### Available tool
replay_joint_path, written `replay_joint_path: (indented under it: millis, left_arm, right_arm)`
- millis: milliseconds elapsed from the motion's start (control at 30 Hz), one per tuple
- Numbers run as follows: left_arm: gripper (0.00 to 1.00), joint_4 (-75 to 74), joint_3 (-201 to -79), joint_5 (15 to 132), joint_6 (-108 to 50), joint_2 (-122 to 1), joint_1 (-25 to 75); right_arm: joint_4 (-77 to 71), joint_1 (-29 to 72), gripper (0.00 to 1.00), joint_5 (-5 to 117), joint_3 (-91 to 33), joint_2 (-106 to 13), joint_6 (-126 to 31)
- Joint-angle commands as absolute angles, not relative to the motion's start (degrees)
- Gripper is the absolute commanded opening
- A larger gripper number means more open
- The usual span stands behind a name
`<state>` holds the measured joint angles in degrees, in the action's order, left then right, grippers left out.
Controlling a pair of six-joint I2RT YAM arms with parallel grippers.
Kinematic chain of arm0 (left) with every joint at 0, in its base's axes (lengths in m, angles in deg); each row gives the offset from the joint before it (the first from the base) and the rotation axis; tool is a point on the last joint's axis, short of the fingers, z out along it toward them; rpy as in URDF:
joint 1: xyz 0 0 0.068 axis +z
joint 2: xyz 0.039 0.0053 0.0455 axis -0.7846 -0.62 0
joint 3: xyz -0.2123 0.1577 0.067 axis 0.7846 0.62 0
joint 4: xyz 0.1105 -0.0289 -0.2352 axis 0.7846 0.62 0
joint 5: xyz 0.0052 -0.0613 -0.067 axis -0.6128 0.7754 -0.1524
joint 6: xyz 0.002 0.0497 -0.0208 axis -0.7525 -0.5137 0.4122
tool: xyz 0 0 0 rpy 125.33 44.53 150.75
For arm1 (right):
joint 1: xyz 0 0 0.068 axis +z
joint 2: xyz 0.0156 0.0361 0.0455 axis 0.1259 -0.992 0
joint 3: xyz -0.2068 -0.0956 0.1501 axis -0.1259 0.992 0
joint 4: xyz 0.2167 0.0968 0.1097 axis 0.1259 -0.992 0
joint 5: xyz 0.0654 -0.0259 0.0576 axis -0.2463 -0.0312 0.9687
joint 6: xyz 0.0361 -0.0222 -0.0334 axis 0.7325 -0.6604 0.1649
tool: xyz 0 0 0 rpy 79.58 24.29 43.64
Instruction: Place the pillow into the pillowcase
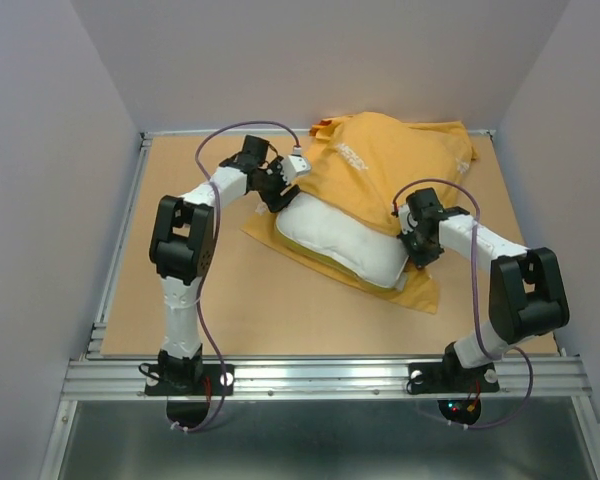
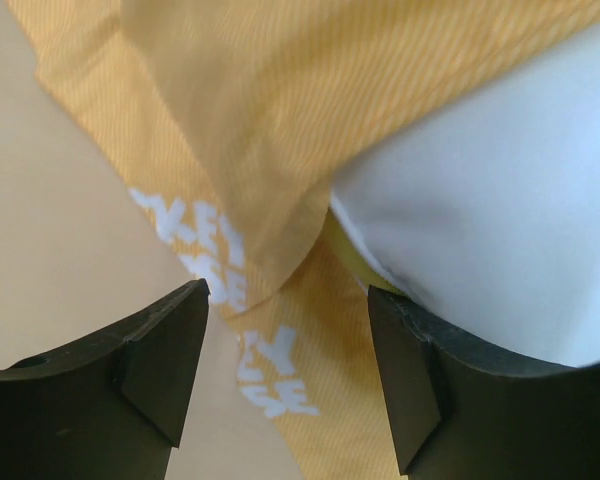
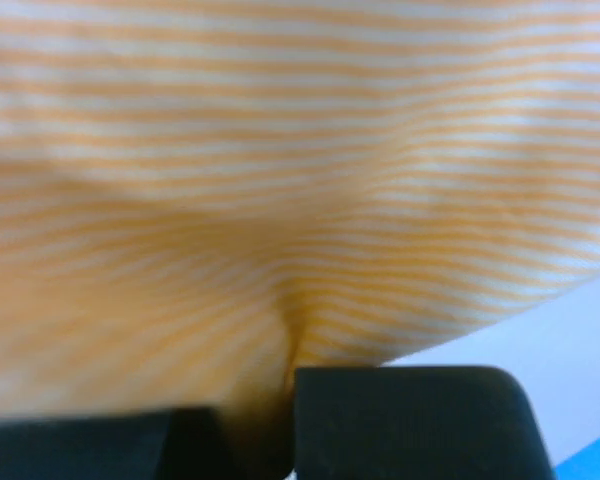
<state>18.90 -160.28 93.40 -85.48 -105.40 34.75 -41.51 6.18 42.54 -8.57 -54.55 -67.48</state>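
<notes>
The white pillow [image 1: 342,238] lies with its far part inside the orange-yellow pillowcase [image 1: 380,160]; its near edge with yellow piping sticks out. My left gripper [image 1: 280,196] is open at the pillow's left corner. In the left wrist view its jaws [image 2: 290,345] straddle the pillowcase's lower layer [image 2: 280,130] with white lettering, and the pillow [image 2: 500,220] touches the right finger [image 2: 430,380]. My right gripper [image 1: 417,250] sits at the pillow's right corner. In the right wrist view it [image 3: 280,405] is shut on a pinch of the striped pillowcase fabric [image 3: 280,180].
The tan table board [image 1: 180,300] is framed by a metal rail at the left and front [image 1: 320,375]. Grey walls close in the left, right and back. The pillowcase's lower layer spreads out under the pillow towards the front right [image 1: 420,292].
</notes>
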Motion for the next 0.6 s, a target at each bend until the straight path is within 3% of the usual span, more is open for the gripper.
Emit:
replay_joint_path:
  millis: [0,167,333,367,400,500,567]
  left_arm:
    - [0.77,21.0,-163.0,96.9,-86.0,-107.0,32.2]
    - [0.74,17.0,-164.2,91.0,-81.4,-110.6,30.0]
    - [0.58,14.9,-166.4,82.8,-78.1,-113.0,30.2]
    - [0.52,16.1,-166.4,82.7,-78.7,-112.9,30.2]
    - [0.33,17.4,-166.6,84.1,-79.7,-112.7,30.3]
    - [0.06,24.4,-166.6,89.1,-81.2,-111.1,30.5]
    - [0.00,26.6,-165.7,95.6,-79.4,-106.4,31.7]
  right_arm:
    - [-42.5,4.7,0.01,41.8,-7.7,-52.7,-70.9]
    - [-42.6,3.0,0.01,42.3,-7.6,-52.5,-71.0]
    - [-43.0,-1.0,0.01,44.5,-7.5,-50.7,-71.9]
    - [-43.2,-1.7,0.01,46.5,-8.0,-49.9,-72.2]
    - [-43.7,-2.9,0.00,47.9,-8.5,-49.5,-72.5]
    - [-44.4,-4.1,0.01,55.1,-12.0,-47.5,-72.4]
    - [-45.9,-4.2,0.00,59.1,-15.4,-46.7,-71.9]
